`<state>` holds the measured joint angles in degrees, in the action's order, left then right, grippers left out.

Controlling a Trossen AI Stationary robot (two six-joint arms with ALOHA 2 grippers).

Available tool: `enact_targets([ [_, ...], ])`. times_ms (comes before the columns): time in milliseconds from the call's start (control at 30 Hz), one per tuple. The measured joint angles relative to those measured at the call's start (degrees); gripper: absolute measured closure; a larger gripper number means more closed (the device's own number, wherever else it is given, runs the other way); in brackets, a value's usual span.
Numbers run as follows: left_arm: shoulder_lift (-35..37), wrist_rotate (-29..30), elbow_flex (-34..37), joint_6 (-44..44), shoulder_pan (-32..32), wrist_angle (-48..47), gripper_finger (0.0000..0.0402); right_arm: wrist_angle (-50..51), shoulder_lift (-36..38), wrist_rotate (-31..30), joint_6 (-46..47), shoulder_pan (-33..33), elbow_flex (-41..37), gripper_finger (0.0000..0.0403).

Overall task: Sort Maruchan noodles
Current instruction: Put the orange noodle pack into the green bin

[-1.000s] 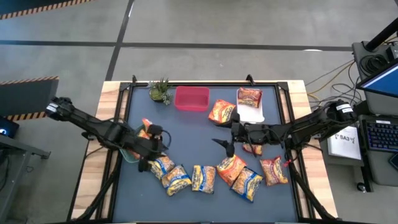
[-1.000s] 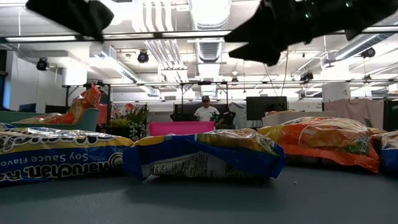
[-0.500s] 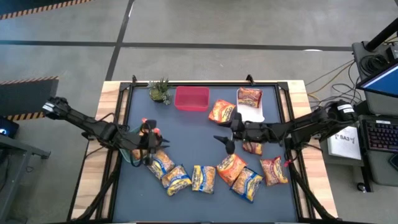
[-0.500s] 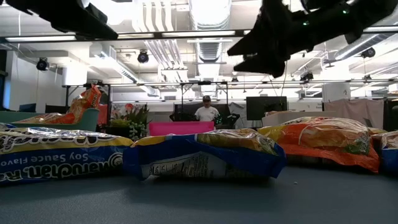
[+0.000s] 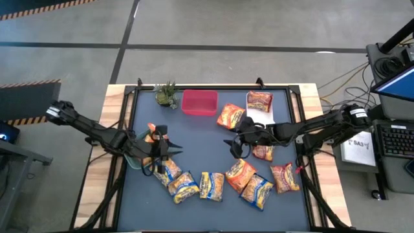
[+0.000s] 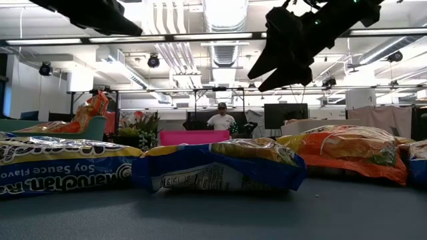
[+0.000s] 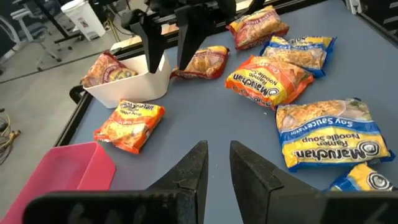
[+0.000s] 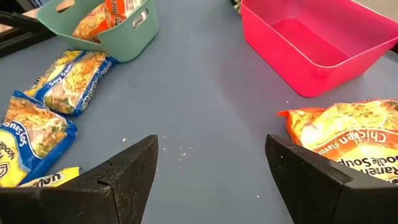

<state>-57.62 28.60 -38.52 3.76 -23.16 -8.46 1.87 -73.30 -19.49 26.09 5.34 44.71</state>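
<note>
Maruchan noodle packets lie in an arc on the dark mat near the table's front: yellow-and-blue ones (image 5: 184, 186) (image 7: 326, 130), orange ones (image 5: 239, 173) (image 7: 267, 81) and red ones (image 5: 284, 177). Another orange packet (image 5: 230, 115) lies farther back. A white bin (image 5: 260, 115) holds a red packet (image 7: 102, 68), and a green bin (image 8: 102, 25) holds orange packets (image 5: 152, 133). My left gripper (image 5: 163, 147) (image 7: 217, 165) hangs above the mat beside the green bin, its fingers a narrow gap apart with nothing between them. My right gripper (image 5: 234, 147) (image 8: 211, 168) hangs wide open over the mat's middle, holding nothing.
A pink bin (image 5: 199, 102) stands at the back centre with a small green plant (image 5: 166, 94) to its left. Bare mat lies between the two grippers. A person stands in the room beyond the table (image 6: 221, 120).
Both grippers have tipped at the wrist while staying nearly in place above the mat. My right gripper has also rolled, so both its fingers now show apart in the low view. No packet has moved.
</note>
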Motion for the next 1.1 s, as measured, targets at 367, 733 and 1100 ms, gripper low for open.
enact_targets([
  [367, -5.6, 0.0, -2.3, -2.3, 0.0, -1.0, 0.0353, 9.8, 0.0, 0.1, 5.6, -1.7, 3.0, 0.0122],
  [733, -6.1, 0.8, -2.2, -1.3, 0.0, -0.5, 0.0353, 12.2, -7.3, 3.0, 2.8, -7.8, 6.1, 0.0134],
  [1100, -6.1, 0.9, -2.2, -1.4, 0.0, -0.6, 0.0353, 30.9, -25.6, 2.1, -5.7, -11.7, 24.7, 0.0151],
])
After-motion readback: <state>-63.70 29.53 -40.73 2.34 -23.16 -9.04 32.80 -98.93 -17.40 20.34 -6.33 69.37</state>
